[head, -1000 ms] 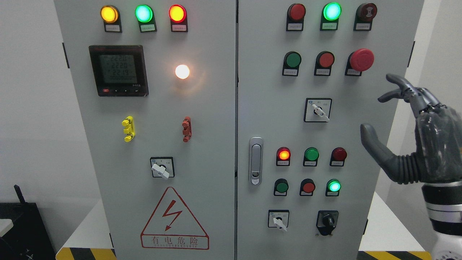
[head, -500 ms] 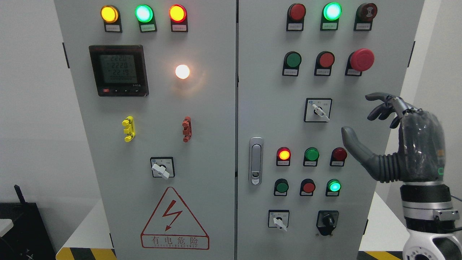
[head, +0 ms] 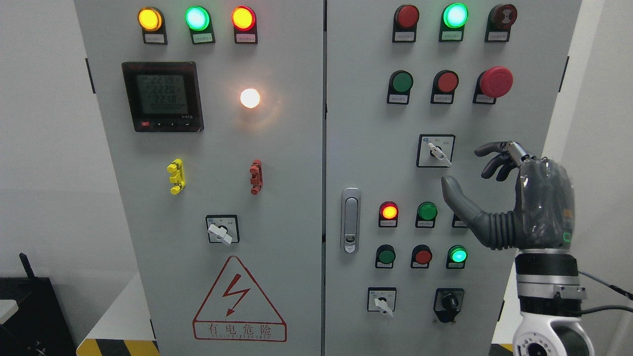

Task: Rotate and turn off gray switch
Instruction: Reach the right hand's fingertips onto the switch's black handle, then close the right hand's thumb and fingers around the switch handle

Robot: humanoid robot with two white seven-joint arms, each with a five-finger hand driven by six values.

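Head view: right hand (head: pixel 499 193), raised before the cabinet's right door (head: pixel 361 148), thumb extended, fingers (head: pixel 494 158) loosely curled, holding nothing; left hand absent from view. Gray switch (head: pixel 436 151), a rotary selector on a square plate mid-door, lever angled down-right, sits just left of the fingertips, untouched. Step judged: approach; next calls for closing thumb and fingers on the lever, then twisting.

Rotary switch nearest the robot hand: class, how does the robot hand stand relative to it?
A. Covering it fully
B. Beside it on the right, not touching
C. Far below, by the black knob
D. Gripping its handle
B: the right robot hand hovers open, right of the rotary switch, with bare panel between them.
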